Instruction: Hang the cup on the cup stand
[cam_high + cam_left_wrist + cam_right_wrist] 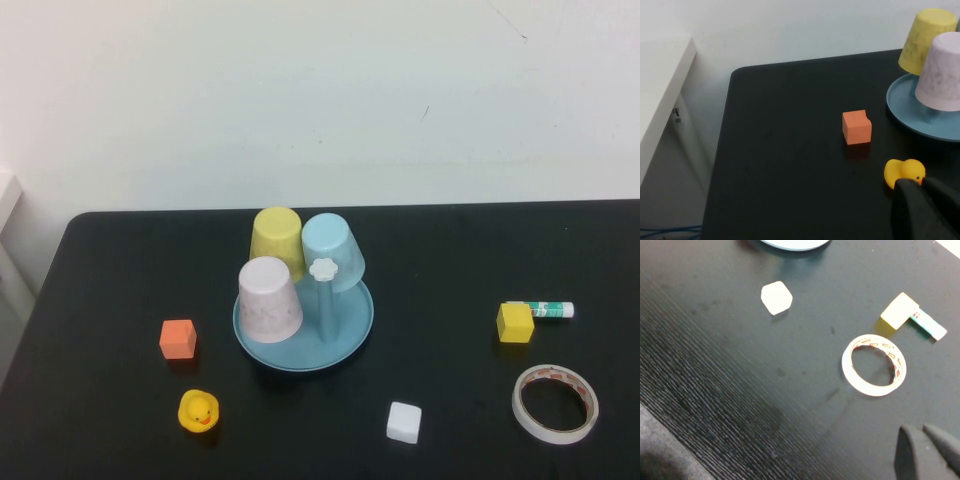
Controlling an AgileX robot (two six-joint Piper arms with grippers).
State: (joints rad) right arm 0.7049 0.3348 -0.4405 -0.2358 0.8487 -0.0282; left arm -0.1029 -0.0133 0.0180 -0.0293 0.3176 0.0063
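Nearest the high camera, along the table's front edge, sit the rubber duck (198,410), the white cube (404,422) and the tape roll (555,403), left to right. Behind the duck lies the orange cube (178,339). At the table's middle stands the cup stand (350,340); the light blue cup (333,251) is inverted on a peg at its right rear, mouth down and leaning outward, beside the yellow cup (277,240) and the pink-white cup (268,299). One white-knobbed peg (324,270) stands bare in front. To the right lie the yellow block (515,323) and a glue stick (548,310).

The left gripper (925,187), fingers together and empty, hangs by the duck, so the cup lies away to its right. The right gripper (925,432), likewise closed on nothing, hovers near the tape roll, with the cup to its left. Neither arm looks clearly nearer, and the cup seems already hung.
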